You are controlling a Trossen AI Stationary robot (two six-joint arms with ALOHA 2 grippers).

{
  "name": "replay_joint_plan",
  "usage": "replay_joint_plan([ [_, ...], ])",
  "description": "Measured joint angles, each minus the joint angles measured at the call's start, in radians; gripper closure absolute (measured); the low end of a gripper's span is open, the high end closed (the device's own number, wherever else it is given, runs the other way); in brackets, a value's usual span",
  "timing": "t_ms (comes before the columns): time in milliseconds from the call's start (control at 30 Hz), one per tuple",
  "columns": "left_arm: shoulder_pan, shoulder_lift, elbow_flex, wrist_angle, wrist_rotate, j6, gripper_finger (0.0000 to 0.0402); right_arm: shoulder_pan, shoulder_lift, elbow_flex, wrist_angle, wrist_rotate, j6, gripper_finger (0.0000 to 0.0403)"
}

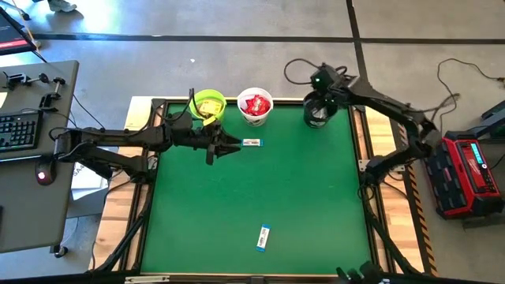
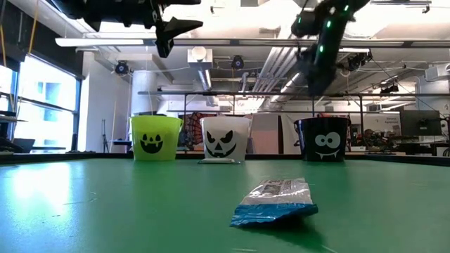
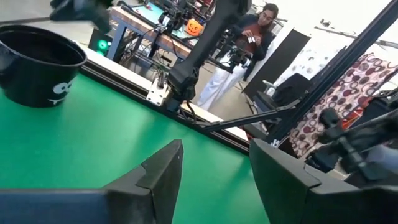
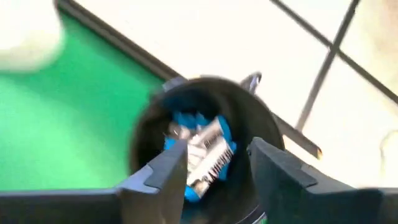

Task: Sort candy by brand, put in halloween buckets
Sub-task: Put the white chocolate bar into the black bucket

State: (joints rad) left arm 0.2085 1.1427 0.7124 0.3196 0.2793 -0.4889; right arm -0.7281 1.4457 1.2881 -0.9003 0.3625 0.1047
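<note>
My right gripper (image 4: 217, 150) hangs open over the black bucket (image 1: 317, 113), at the table's far right. Blue-and-white bars (image 4: 202, 152) lie inside the bucket, below the fingers. My left gripper (image 1: 235, 147) is open and empty. It is raised above the table in front of the lime green bucket (image 1: 208, 105), which holds yellow packets. One blue-and-white bar (image 1: 251, 143) lies flat on the mat just past its fingertips. The white bucket (image 1: 255, 106) holds red packets. Another blue-and-white bar (image 1: 264, 237) lies near the table's near edge.
The three buckets stand in a row along the far edge of the green mat (image 1: 300, 197). In the low view they are green (image 2: 156, 138), white (image 2: 225, 138) and black (image 2: 323, 138). A person (image 3: 245, 43) stands in the room beyond the table's right side.
</note>
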Motion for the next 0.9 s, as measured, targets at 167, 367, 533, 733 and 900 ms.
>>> replay_joint_plan([
  [167,0.0,0.0,0.0,-0.005,-0.015,0.029,0.0251,0.048,-0.1,-0.008,0.031,-0.073,0.036,0.0314],
  [367,0.008,0.01,0.0,-0.025,-0.019,0.049,0.0299,0.164,-0.179,-0.104,0.151,-0.131,0.076,0.0392],
  [533,0.015,0.039,0.0,-0.039,-0.019,0.055,0.035,0.275,-0.206,-0.221,0.293,-0.135,0.157,0.0399],
  [733,0.014,0.056,0.012,-0.094,-0.018,0.107,0.0398,0.414,-0.234,-0.327,0.436,-0.127,0.263,0.0402],
  [900,0.015,0.057,0.068,-0.229,-0.023,0.21,0.0399,0.519,-0.235,-0.338,0.455,-0.079,0.307,0.0402],
])
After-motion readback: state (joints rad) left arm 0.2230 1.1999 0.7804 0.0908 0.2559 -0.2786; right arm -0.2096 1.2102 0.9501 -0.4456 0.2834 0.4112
